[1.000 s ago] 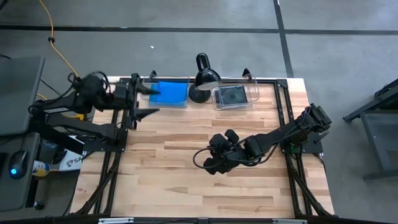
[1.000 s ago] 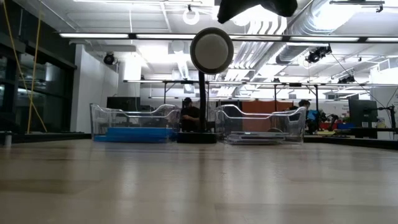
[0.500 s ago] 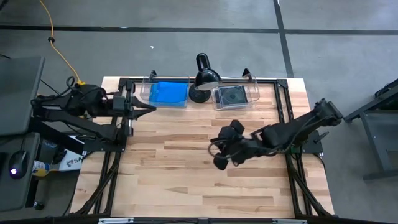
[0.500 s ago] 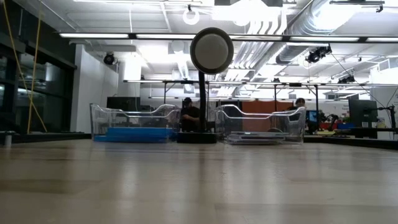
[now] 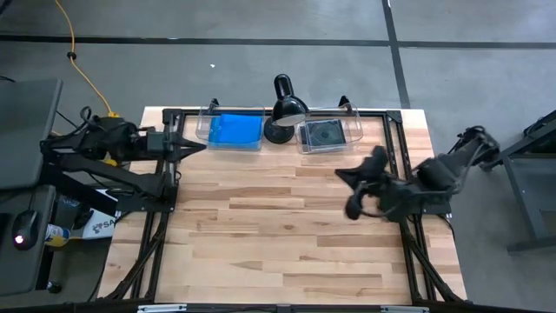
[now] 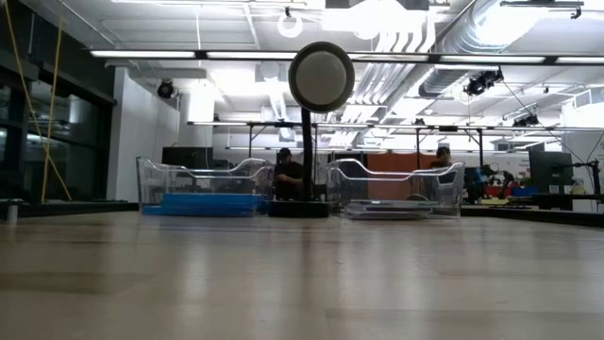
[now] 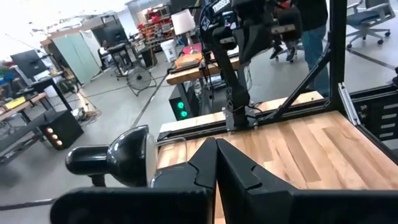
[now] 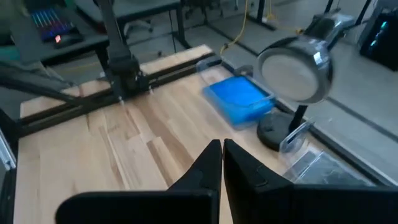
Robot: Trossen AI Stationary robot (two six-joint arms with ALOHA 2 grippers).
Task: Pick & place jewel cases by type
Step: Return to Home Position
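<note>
Two clear bins, the left bin [image 5: 207, 129] and the right bin [image 5: 354, 130], sit side by side along the top edge of the table [image 5: 261, 235] in the high view. A black desk lamp [image 5: 280, 109] stands between them, its base just beside both. In the low view the lamp's round head faces the camera at top centre and its pole rises between the bins, while two people [image 6: 283, 170] show far off in the room behind. The blue jewel cases [image 5: 236, 130] lie flat in the left bin, stacked so that their count cannot be told. The dark jewel cases [image 5: 321, 135] lie flat in the right bin. The left tool [image 5: 198, 145] hangs at the left edge of the table, lower left of the left bin, near its end but apart from it and from the blue cases. Its tip points toward frame right, and in the left wrist view its fingers [image 7: 205, 165] are pressed together on nothing. The right tool [image 5: 340, 174] is over the right half of the table, below and to the right of the right bin, blurred and well apart from the dark cases. In the right wrist view its fingers [image 8: 211, 162] meet with nothing between them, and the lamp and blue cases lie ahead.
</note>
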